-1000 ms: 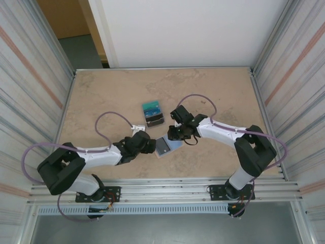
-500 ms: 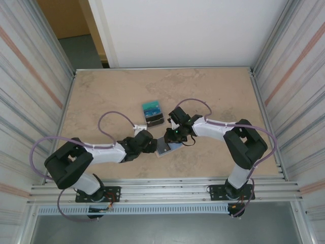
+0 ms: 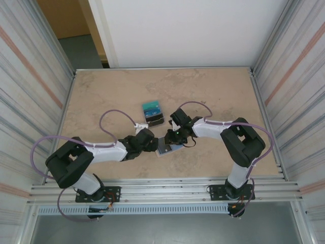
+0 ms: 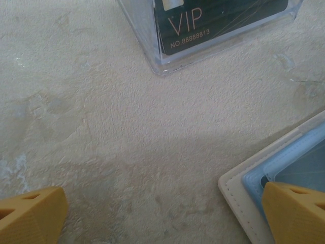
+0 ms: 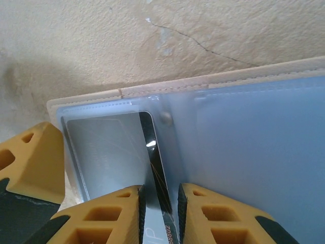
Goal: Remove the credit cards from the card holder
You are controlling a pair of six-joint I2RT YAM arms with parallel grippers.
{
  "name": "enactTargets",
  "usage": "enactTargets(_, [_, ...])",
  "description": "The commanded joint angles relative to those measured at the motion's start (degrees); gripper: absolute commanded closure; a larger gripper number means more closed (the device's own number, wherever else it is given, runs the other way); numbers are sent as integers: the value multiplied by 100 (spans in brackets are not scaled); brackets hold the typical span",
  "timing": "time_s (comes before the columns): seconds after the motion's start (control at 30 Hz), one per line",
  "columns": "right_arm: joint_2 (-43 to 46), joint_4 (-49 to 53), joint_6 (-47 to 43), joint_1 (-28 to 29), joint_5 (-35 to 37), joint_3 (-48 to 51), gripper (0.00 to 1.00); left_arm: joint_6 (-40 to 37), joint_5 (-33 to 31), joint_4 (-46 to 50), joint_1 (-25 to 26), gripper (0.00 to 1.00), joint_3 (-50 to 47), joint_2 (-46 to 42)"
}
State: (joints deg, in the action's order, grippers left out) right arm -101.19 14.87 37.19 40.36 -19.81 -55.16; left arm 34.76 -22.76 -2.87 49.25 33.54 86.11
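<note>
The card holder (image 3: 166,148) lies open on the table, pale blue inside with a tan stitched rim (image 5: 203,81). A dark credit card (image 5: 155,152) sticks up tilted out of its left clear pocket. My right gripper (image 5: 158,190) stands over that pocket, its jaws a little apart, with the card leaning across the narrow gap. My left gripper (image 4: 162,218) is wide open, low over the table at the holder's left corner (image 4: 238,188). Its right fingertip (image 4: 294,213) rests on that corner. In the top view the right gripper (image 3: 171,138) and left gripper (image 3: 152,144) meet at the holder.
A clear plastic box (image 3: 153,114) holding teal and dark cards sits just beyond the holder. Its near corner, with a dark VIP card (image 4: 218,20), is close ahead of the left gripper. The left gripper's orange fingertip (image 5: 33,162) sits beside the right fingers.
The right gripper has slid a little left and nearer, onto the holder, and its jaws have parted slightly. The left gripper has edged closer to the holder's corner.
</note>
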Motion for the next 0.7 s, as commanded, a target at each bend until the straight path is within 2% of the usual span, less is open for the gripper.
enactTargets(0.0, [7,-24,122,-67,31,107,74,26,-171,237,-16,1,100,24])
enactTargets(0.37, [73,-562,379,-107,-707,331,78,89,-100,539,-6,1,127,135])
enactTargets(0.67, [413,-1713,872,-488,-1693,944,79,-123,-300,744,-11,1,251,134])
